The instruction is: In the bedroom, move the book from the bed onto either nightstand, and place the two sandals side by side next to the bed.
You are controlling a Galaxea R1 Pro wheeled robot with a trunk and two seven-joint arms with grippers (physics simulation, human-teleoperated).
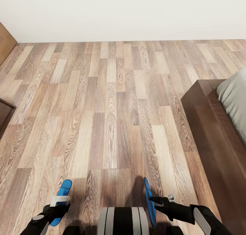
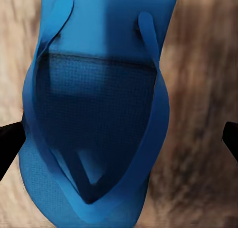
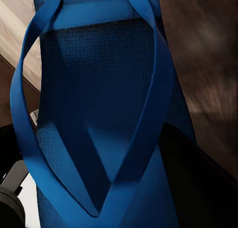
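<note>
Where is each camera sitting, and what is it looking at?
Head view: high on the robot, looking down at the wood floor, bed, both arms and two blue sandals.
Left wrist view: near the left gripper, facing its sandal; dark fingers at edges.
Right wrist view: near the right gripper, facing its sandal.
Shared: sandals, floor.

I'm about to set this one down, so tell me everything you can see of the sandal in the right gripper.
The sandal is a thin, flat, bright blue flip-flop that looks like foam or rubber. In the right wrist view two blue straps meet in a V over a finely textured footbed. The right gripper pinches it, turned on edge above the plank floor, left of the dark wooden bed frame. Nothing else seems to touch it.
</note>
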